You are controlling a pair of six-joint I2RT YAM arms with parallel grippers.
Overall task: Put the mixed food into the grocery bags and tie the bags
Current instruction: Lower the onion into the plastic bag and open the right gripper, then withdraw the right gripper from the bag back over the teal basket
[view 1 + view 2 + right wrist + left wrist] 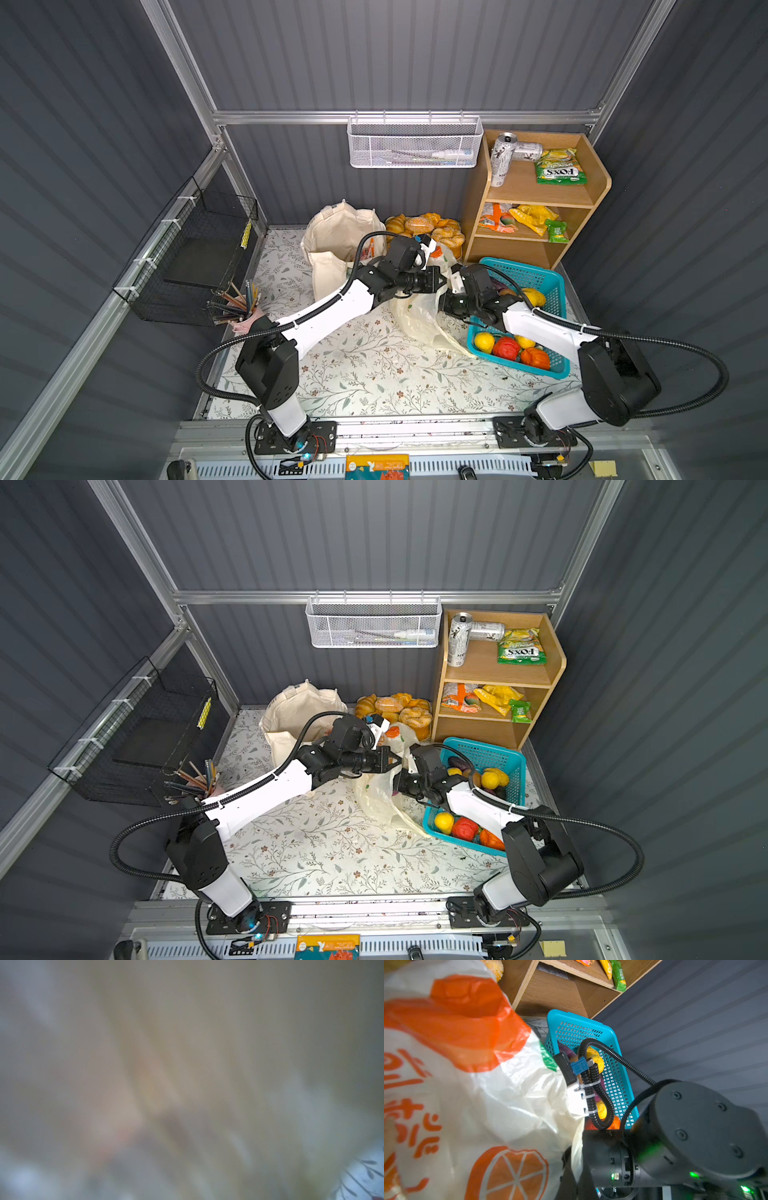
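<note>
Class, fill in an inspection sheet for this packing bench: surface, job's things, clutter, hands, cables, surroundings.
Surface: floral cloth, flat, no spills seen.
Job's things: plastic bag slumped mid-table; canvas tote upright behind; toy fruit in the blue basket.
Clutter: pastries, pencil cup.
Hands: left hand shut at the plastic bag's top; right hand buried in plastic, jaws hidden.
Cables: black hoses loop off both arms, one over the blue basket.
Surroundings: wooden shelf with cans and packets; white mesh basket, black wire basket on grey walls.

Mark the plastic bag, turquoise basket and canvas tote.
plastic bag (415,320), in a top view, crinkled lower body
turquoise basket (534,277), in a top view, far mesh wall
canvas tote (332,232), in a top view, beige side panel
</note>
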